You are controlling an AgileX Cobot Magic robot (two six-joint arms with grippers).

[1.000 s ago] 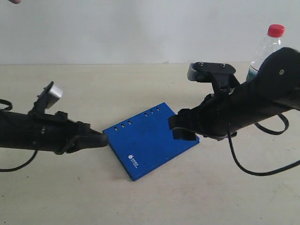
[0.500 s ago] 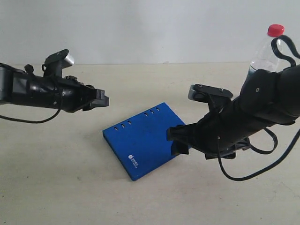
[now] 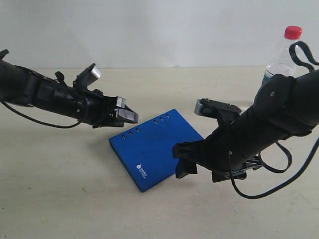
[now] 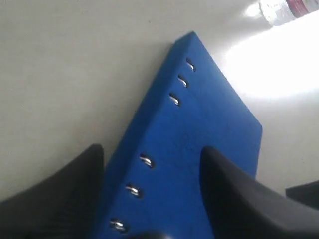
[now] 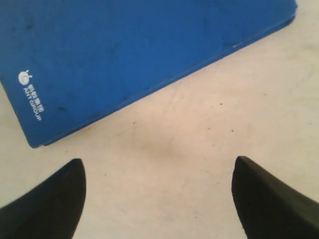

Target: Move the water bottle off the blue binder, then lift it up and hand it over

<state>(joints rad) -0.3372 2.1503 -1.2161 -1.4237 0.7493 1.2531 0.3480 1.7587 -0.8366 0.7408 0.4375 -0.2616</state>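
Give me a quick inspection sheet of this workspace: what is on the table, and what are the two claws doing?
Surface: pale beige table, bare around the binder.
Job's things: blue binder lies flat mid-table; water bottle stands upright at the back right, off the binder, its base hidden by the right arm.
Clutter: nothing seen.
Grippers: left gripper open, empty, hovering by the binder's riveted edge; right gripper open, empty, low beside the opposite edge.
Cables: black cables loop from both arms.
Surroundings: plain pale wall.
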